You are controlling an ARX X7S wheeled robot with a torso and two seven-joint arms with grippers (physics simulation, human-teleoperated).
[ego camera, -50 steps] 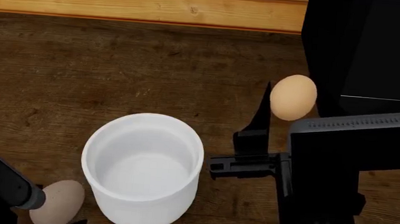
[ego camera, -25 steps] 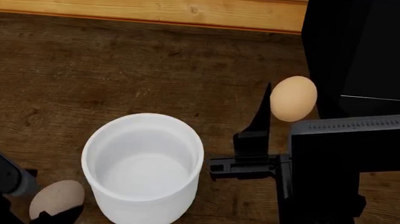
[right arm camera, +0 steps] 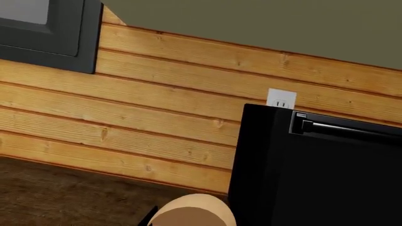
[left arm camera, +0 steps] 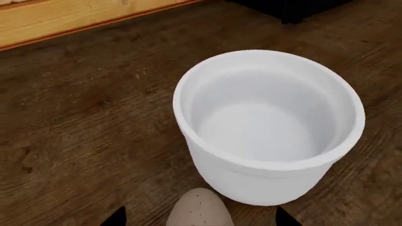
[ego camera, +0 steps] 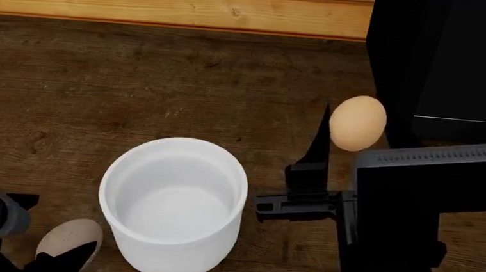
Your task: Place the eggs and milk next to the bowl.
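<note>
The white bowl (ego camera: 172, 205) (left arm camera: 270, 122) stands upright on the dark wooden top. A pale speckled egg (ego camera: 66, 239) (left arm camera: 197, 211) lies on the wood right beside the bowl's base. My left gripper (ego camera: 48, 231) (left arm camera: 199, 219) straddles it, open, with its fingertips (left arm camera: 116, 217) well apart from the shell. My right gripper (ego camera: 356, 121) (right arm camera: 188, 216) is shut on the orange-tan egg (ego camera: 359, 128) (right arm camera: 191, 212) and holds it up in the air to the right of the bowl and beyond it. The milk is out of view.
A tall black appliance (ego camera: 446, 54) (right arm camera: 314, 165) stands at the right, close behind the held egg. A plank wall (ego camera: 175, 3) runs along the back, with a wall outlet (right arm camera: 281, 99) and a dark window frame (right arm camera: 44, 33).
My left arm has drawn back toward the lower left and its fingers have spread off the pale egg, which stays beside the bowl. The right gripper and its egg have sunk slightly.
</note>
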